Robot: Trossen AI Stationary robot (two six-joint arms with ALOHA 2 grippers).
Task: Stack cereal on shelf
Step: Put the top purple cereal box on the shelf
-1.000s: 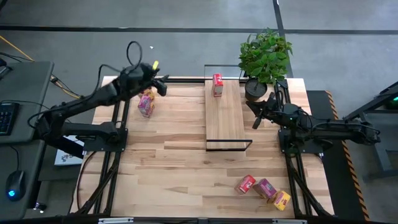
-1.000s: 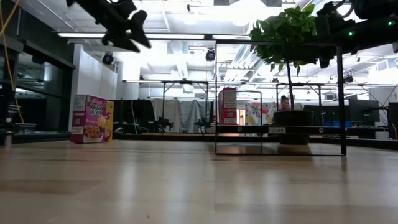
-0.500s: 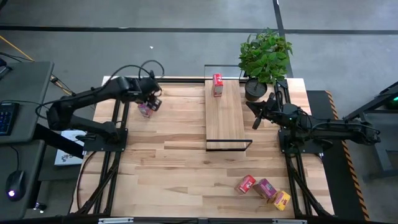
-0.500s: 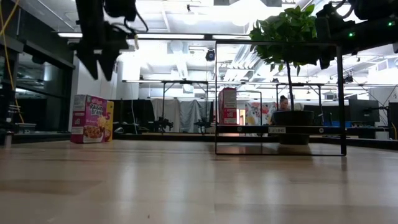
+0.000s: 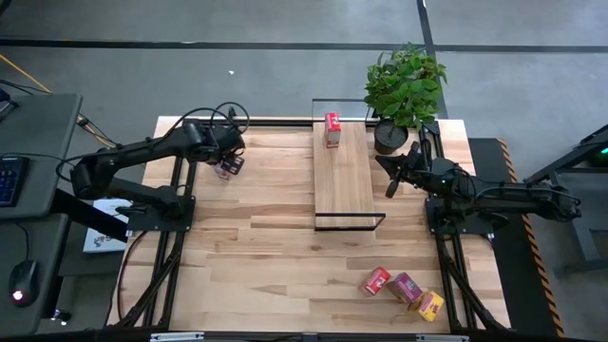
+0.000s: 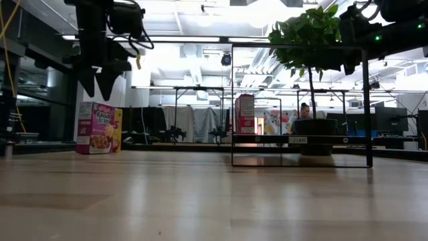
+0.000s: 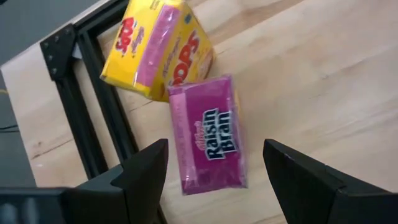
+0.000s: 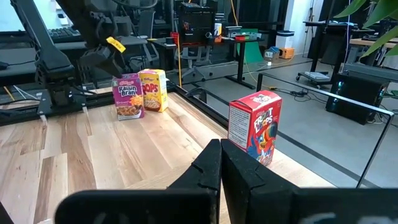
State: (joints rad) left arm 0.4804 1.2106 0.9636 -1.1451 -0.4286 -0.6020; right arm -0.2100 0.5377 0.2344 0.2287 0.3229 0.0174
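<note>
Above the pink-purple Raisin Bran cardboard box (image 7: 209, 140) hangs my left claw (image 7: 214, 177), fingers spread wide and holding nothing. That box stands upright on the wooden tabletop (image 5: 256, 247), well off to the left of the long light-wood shelf plank with its thin black frame (image 5: 342, 180), and touches a yellow Pops cardboard box (image 7: 158, 46) on its far side. From my wrist, the pink-purple box's top face runs lengthwise between my 2 fingers (image 7: 140, 174), so its narrow width sits across the gap; I judge a straight descent would bracket it. My left arm is by far the nearer one.

My right claw (image 5: 391, 182) waits just right of the shelf, fingers pressed together on nothing. 1 red cardboard cereal box (image 5: 332, 129) stands on the shelf's far end, near the potted green plant (image 5: 404, 90). 3 more small boxes, red (image 5: 374, 281), pink-purple (image 5: 406, 288) and yellow (image 5: 430, 305), lie on the table in front of the shelf, towards its right.

From overhead, my left claw hides most of the pair beneath it, so the yellow box barely shows there.
</note>
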